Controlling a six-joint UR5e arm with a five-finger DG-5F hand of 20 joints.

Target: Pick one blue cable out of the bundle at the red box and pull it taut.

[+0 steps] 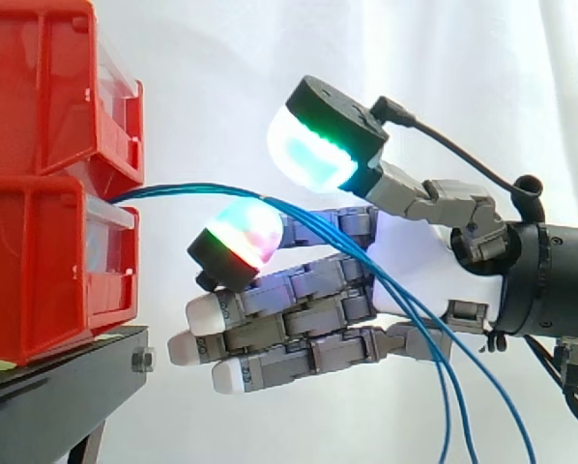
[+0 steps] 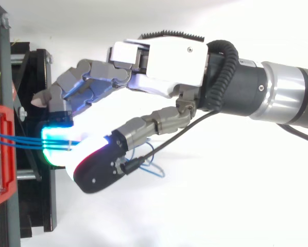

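Red box (image 1: 38, 261) stacked two bins high. Blue cables (image 1: 173, 188) poking out of its front at the seam between the upper and lower bin, arcing away from the box and then sagging down, so slack rather than taut. Hand (image 2: 169, 67) parked just off the box front, fingers (image 1: 299, 290) aimed at it, fairly straight and spread open, not clamped on anything. Thumb pad (image 1: 318, 145) glowing green, well above the strands with a clear gap. Topmost finger pad (image 1: 243, 242) glowing red-green right under them, nearest the box. Farther from the box, strands draped across the fingers.
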